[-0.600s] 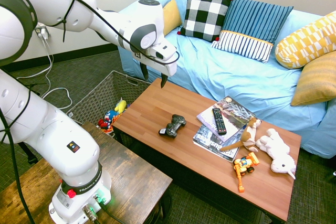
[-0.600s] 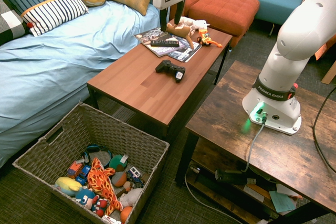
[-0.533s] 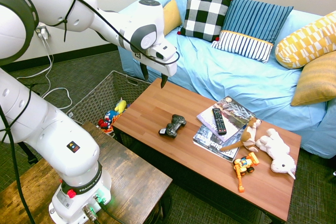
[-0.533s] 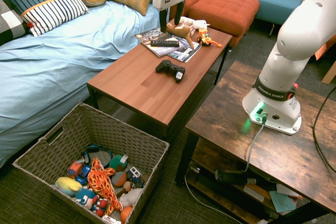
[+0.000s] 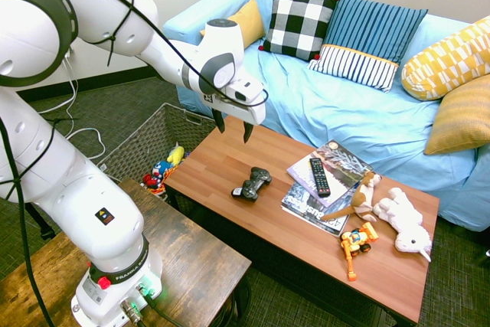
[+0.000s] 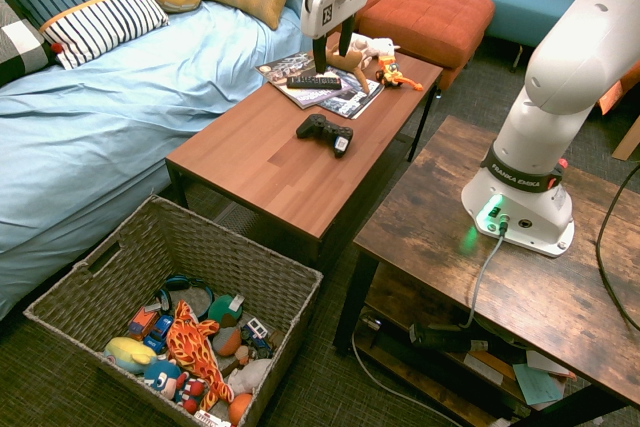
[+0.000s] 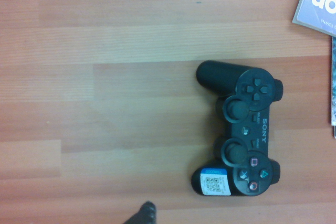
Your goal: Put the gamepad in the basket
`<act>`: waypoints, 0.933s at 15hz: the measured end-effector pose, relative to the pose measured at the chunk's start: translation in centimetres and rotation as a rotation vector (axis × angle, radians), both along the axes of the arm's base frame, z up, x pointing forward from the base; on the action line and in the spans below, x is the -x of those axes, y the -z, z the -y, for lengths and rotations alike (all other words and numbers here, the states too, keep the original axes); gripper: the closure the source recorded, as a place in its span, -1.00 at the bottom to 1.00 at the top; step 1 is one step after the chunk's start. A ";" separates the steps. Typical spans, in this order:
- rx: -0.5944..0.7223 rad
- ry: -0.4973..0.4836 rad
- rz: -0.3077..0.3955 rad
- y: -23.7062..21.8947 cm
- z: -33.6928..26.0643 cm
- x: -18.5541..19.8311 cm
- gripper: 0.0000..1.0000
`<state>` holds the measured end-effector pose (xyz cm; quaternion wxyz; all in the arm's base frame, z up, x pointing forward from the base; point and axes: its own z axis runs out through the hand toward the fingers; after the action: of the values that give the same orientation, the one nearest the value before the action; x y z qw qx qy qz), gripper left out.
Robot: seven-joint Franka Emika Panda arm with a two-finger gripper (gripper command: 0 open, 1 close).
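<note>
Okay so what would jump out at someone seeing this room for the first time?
Probably the big white robot arm, its open gripper above the wooden coffee table. Next, the light blue sofa behind it, and the basket of colorful toys beside the table.

ext1: above robot's table, facing sofa | ext2: opposite, above basket | wrist: close, downward

The long wood-grain surface looks smooth. The black two-handled gamepad is of smooth plastic. The big grey-brown rectangular basket looks woven and rough. The light-blue sofa cover is wrinkled cloth.
</note>
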<state>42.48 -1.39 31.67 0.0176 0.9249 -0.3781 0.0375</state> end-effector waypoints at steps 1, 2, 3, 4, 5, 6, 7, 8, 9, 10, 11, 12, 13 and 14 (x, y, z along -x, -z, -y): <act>-0.004 0.003 0.004 1.4 0.8 0.0 -1.00; -0.009 0.008 0.011 2.8 1.4 -0.1 -1.00; -0.014 0.011 0.015 4.1 1.9 -0.2 -1.00; -0.018 0.015 0.014 5.5 2.3 -0.3 -1.00; -0.023 0.020 0.018 6.8 2.5 -0.3 -1.00; -0.028 0.029 0.018 8.2 2.7 -0.4 -1.00; -0.032 0.036 0.015 9.5 2.9 -0.4 -1.00; -0.033 0.044 0.008 10.8 3.2 -0.3 -1.00; -0.032 0.052 0.002 11.9 3.7 -0.3 -1.00; -0.030 0.063 -0.004 13.0 4.1 -0.3 -1.00; -0.028 0.074 -0.007 13.9 4.5 -0.3 -1.00; -0.028 0.086 -0.007 14.7 4.8 -0.4 -1.00; -0.028 0.098 -0.006 15.5 5.0 -0.5 -1.00; -0.030 0.112 -0.007 16.2 5.1 -0.7 -1.00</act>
<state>43.15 -6.49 15.43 0.0073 0.9025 -0.4297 0.0278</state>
